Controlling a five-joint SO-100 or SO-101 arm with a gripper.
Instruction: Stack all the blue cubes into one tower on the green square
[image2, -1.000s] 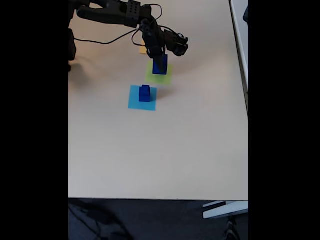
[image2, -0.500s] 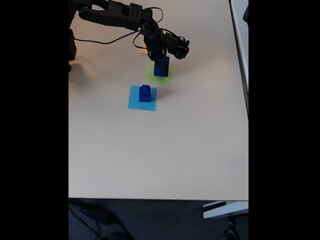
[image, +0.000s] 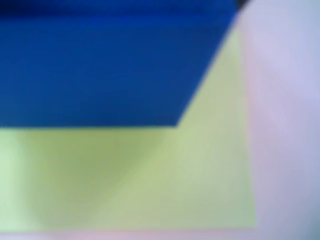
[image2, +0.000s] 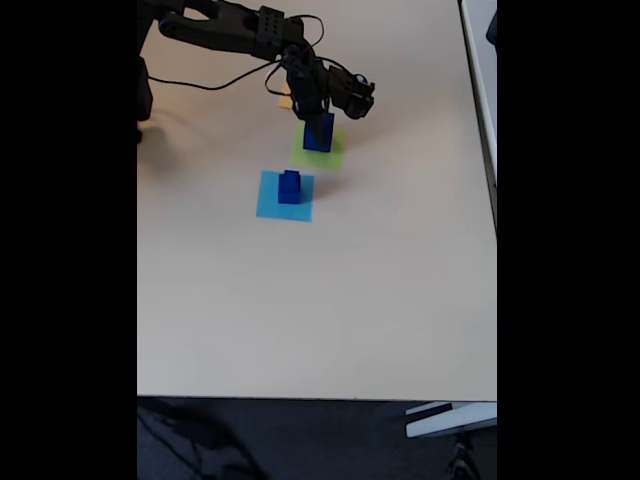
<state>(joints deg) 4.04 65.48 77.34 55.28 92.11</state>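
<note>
My table (image2: 330, 300) has wide bare room toward its near edge and out to the right edge in the fixed view; everything I work with sits crowded in the far part. No writing or label is readable anywhere. My arm (image2: 235, 28) reaches in from the far left corner, stretched across the table and bent down at the wrist, a black cable (image2: 215, 82) trailing beneath it. My gripper (image2: 318, 128) points down over the green square (image2: 318, 152), and a large blue cube (image2: 319, 132) sits between the fingers above the paper; they are pressed on it. In the wrist view that cube (image: 105, 65) fills the upper part, blurred, with the green square (image: 150, 180) spread under and beyond it and pale tabletop to the right. Just nearer, a smaller stack of blue cubes (image2: 290, 187) stands on the light-blue square (image2: 284, 196), apart from the green one. A sliver of orange-yellow paper (image2: 286, 100) peeks out behind my wrist.
</note>
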